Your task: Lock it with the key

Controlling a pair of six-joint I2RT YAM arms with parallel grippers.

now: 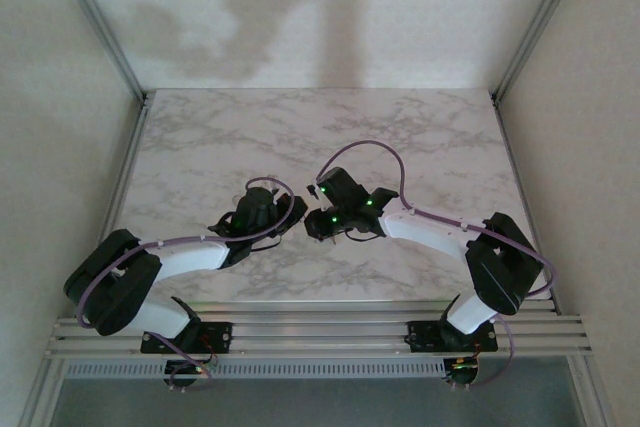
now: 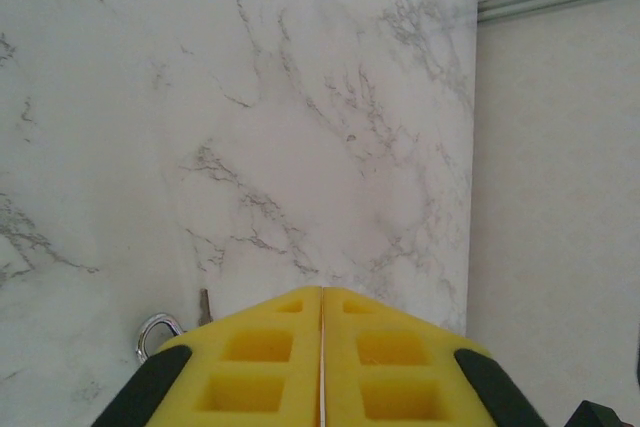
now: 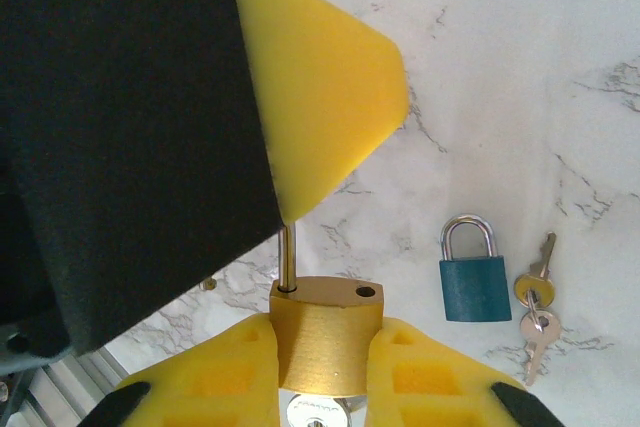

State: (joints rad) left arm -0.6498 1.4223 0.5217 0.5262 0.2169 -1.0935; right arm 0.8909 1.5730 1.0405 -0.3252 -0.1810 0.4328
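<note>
Marble tabletop [image 1: 300,127], pale walls, and both arms meet mid-table. The right gripper [image 3: 322,329] is clamped on the brass padlock [image 3: 328,357], which sits upright between its yellow pads. The shackle [image 3: 287,259] is raised, one leg seated and the other socket [image 3: 366,292] standing empty. The left gripper [image 2: 322,307] has its jaws pressed together, seam to seam. From the right wrist, its finger [image 3: 320,77] looms over the shackle top, which runs out of sight behind it. Gripped or merely covered, there's no telling.

The job now looks like seating that shackle. That means lining the free leg over the empty socket and pushing straight down along the seated leg. The right arm should hold the body dead steady so it can't twist out.

From overhead the two wrists are a dark knot, too small to read. The right wrist brings out a teal padlock [image 3: 473,287] closed on the table, with keys [image 3: 535,309] just beside it. The left wrist adds a silver loop [image 2: 158,332] and a key blade [image 2: 204,305] peeking beside its pads.
</note>
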